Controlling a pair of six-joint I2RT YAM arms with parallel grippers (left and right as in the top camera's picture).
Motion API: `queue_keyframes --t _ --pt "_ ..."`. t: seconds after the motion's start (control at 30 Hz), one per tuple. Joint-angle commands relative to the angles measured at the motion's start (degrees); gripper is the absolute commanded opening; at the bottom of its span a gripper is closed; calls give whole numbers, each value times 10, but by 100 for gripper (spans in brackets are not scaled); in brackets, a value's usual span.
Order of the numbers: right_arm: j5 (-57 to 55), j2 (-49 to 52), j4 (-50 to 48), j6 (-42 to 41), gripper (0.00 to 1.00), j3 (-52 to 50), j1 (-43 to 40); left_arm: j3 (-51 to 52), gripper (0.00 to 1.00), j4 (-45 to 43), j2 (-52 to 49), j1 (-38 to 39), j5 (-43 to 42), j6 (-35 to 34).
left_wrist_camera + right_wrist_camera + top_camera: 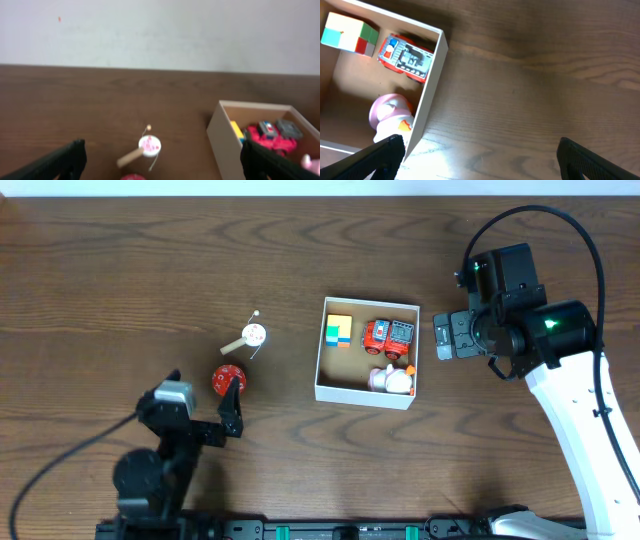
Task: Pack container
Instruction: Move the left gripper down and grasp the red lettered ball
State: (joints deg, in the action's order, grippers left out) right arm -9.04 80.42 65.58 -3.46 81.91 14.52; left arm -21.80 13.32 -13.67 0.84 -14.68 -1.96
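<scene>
The container (362, 394) is a square white box with a tan inside, at the table's middle. It holds a coloured cube (339, 331), a red toy truck (388, 337) and a pink-white duck toy (391, 380). A small white hand drum with a wooden handle (253, 336) and a red round toy (227, 379) lie to its left. My left gripper (205, 395) is open and empty, just below the red toy. My right gripper (450, 335) is open and empty above the table, just right of the container. The left wrist view shows the drum (149, 145) ahead of the open jaws (162, 165) and the container (222, 137) to the right.
The dark wooden table runs out to all sides. In the right wrist view the container wall (427, 90) is on the left with the truck (405, 57), cube (350, 32) and duck (390, 115) inside, and bare wood lies between the jaws (482, 160).
</scene>
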Motion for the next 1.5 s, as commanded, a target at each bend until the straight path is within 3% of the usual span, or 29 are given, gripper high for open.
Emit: queue_keyframes --t 0.0,0.27,0.4,0.73,1.0,1.27,1.3,1.37,1.47 --pt "-6 -5 0 -8 99 7 -3 -94 98 43 -86 -3 -14 65" --pt "-6 -5 0 -8 99 7 -3 -334 98 243 -340 -3 -11 69" --pt "-6 -5 0 -8 99 7 -3 -406 98 332 -458 -3 -12 69" --pt "-6 -5 0 -8 99 7 -3 -405 98 390 -674 -3 -12 69" --pt "-6 -5 0 -8 99 7 -3 -396 98 350 -801 -3 -12 69" --pt "-6 -5 0 -8 99 7 -3 -396 99 317 -854 -3 0 69" --pt "-6 -5 0 -8 99 7 -3 -396 98 318 -855 -3 9 69" --pt "-6 -5 0 -8 99 7 -3 -395 81 318 -855 -3 23 69" --pt "-6 -5 0 -8 99 7 -3 -392 43 322 -855 -3 23 76"
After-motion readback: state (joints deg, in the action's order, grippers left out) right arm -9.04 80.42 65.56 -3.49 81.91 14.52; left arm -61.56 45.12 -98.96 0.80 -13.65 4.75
